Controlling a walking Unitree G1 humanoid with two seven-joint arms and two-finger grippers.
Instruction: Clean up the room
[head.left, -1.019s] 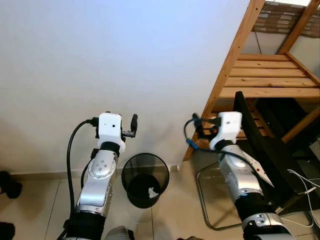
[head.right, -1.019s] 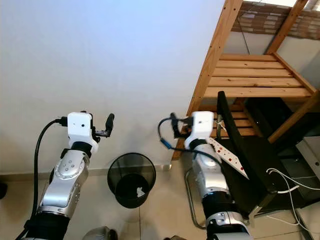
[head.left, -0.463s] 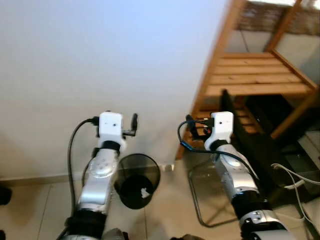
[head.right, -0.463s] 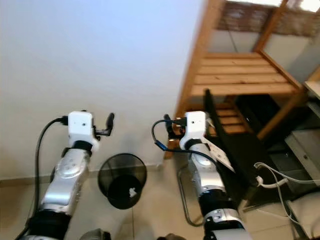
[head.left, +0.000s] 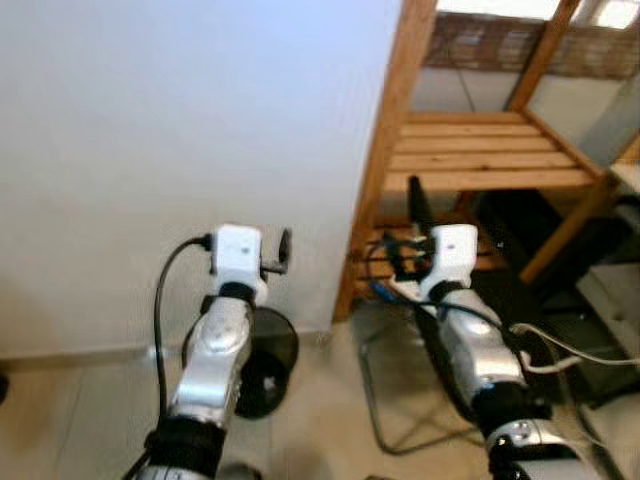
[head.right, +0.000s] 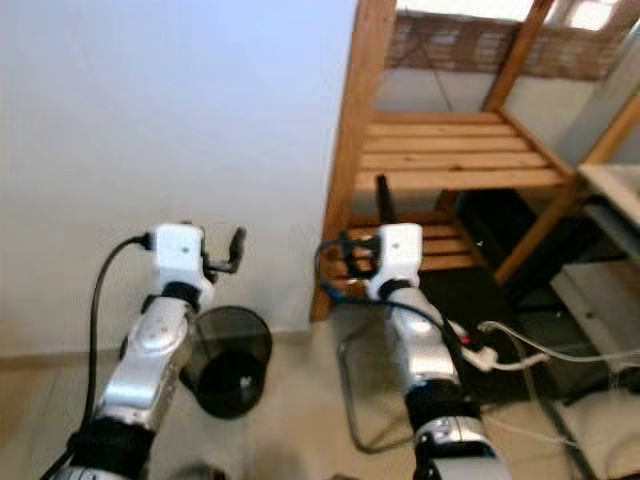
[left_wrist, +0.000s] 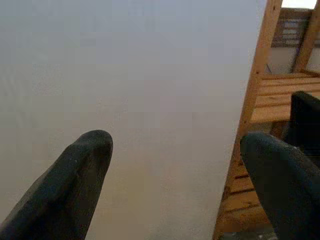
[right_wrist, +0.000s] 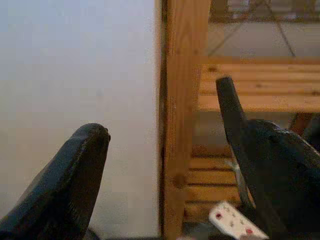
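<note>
At the foot of the white wall (head.left: 150, 130), a black mesh waste bin (head.left: 262, 365) stands on the tiled floor (head.left: 320, 420), partly hidden behind the left arm. The left gripper (left_wrist: 175, 195) is raised before the wall, fingers spread apart and empty. The right gripper (right_wrist: 180, 190), fingers likewise apart and empty, faces the wooden shelf unit's (head.left: 480, 160) corner post, with a white power strip (right_wrist: 232, 221) near it.

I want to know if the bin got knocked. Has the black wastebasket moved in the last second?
No. The black wastebasket sits on the floor against the white wall, left of the wooden shelf post, as before. The whole picture shifted, so the camera turned.
</note>
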